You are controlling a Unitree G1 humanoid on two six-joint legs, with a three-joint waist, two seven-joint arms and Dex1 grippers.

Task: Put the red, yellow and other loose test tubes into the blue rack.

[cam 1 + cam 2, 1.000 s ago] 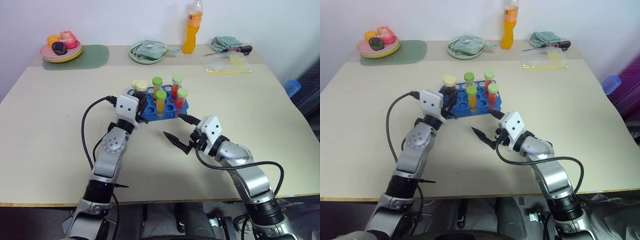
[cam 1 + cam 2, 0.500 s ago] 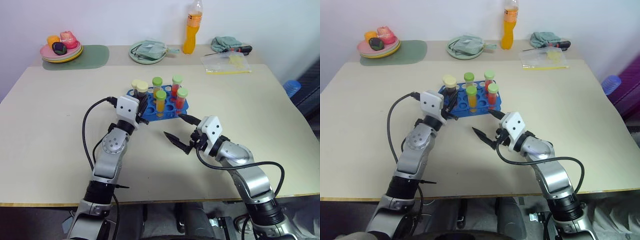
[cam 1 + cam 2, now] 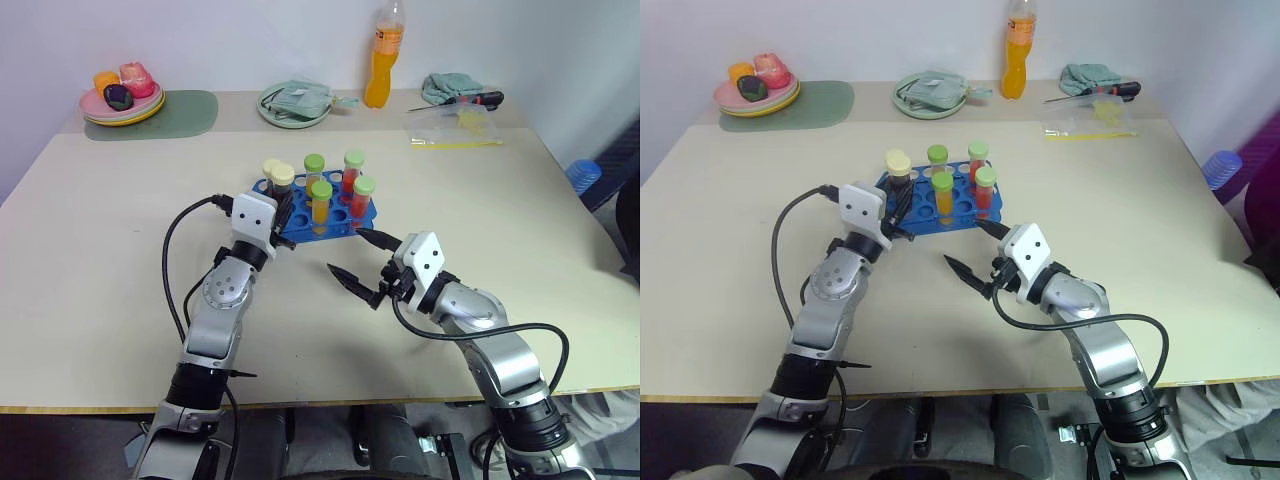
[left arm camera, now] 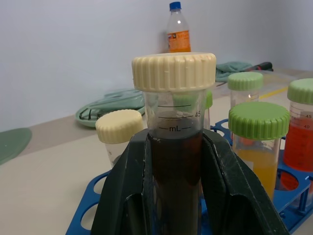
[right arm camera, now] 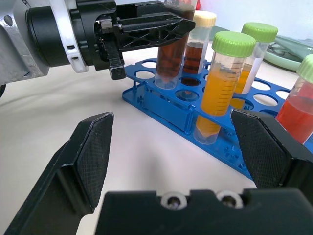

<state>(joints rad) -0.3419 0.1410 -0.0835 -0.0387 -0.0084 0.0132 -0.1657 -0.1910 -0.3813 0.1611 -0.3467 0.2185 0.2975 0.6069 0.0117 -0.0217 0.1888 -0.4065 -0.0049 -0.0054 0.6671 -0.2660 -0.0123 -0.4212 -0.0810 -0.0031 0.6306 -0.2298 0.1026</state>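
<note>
The blue rack (image 3: pixel 345 226) stands mid-table with several capped tubes upright in it: an orange-yellow one (image 3: pixel 321 205), two red ones (image 3: pixel 351 178) and a pale green-capped one (image 3: pixel 314 172). My left gripper (image 3: pixel 283 208) is shut on a cream-capped tube of dark brown liquid (image 4: pixel 175 166). It holds the tube upright at the rack's left end, with the lower end at a hole. Another cream-capped tube (image 4: pixel 119 132) stands just behind. My right gripper (image 3: pixel 347 250) hangs open and empty in front of the rack's right end.
Along the far edge are a plate of fruit (image 3: pixel 122 100) on a green mat (image 3: pixel 190 112), a green dish with a cloth (image 3: pixel 295 103), an orange bottle (image 3: pixel 383 55), a plastic bag (image 3: pixel 452 127) and a screwdriver (image 3: pixel 480 98). A dark shape (image 3: pixel 630 235) looms past the table's right side.
Both arms and the tubes stand as before. A dark shape has come into view at the right edge, beyond the table.
</note>
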